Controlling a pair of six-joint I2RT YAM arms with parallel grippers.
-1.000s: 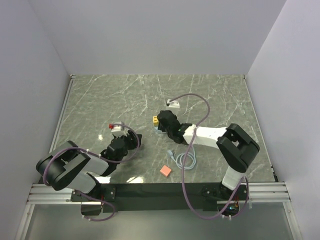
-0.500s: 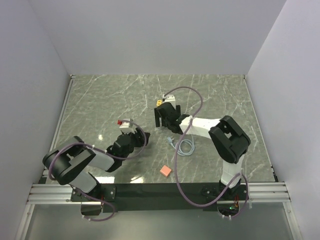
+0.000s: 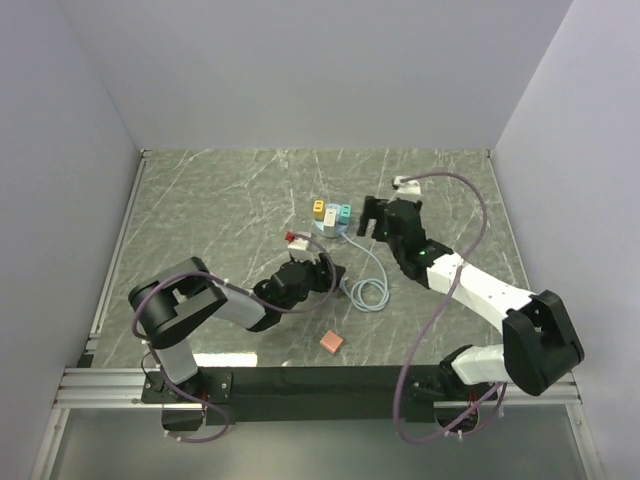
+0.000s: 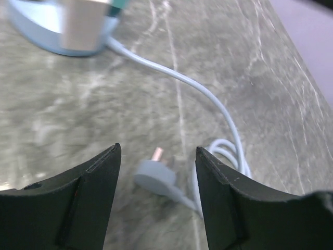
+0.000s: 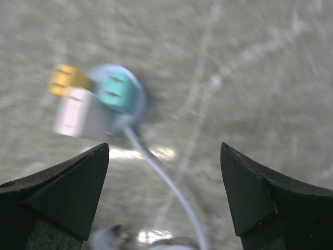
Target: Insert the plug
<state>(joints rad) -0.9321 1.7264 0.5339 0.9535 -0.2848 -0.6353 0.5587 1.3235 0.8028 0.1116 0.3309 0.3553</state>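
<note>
On the counter [image 4: 260, 78], plug [image 4: 155, 177] just before the open left hand [image 4: 157, 152]; right hand [image 5: 164, 151] wide open raised to the right of the socket [image 5: 99, 104].

Table [image 3: 220, 200] glossy, marbled like stone; plug [image 4: 155, 178] and cable [image 4: 208, 96] smooth pale-blue plastic.

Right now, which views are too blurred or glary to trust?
Right wrist: motion blur throughout, the socket block smeared, and a glare patch on the table just below it. Left wrist: the plug is soft but readable, while the socket block at the top edge is blurred. Top external: sharp and evenly lit.
</note>
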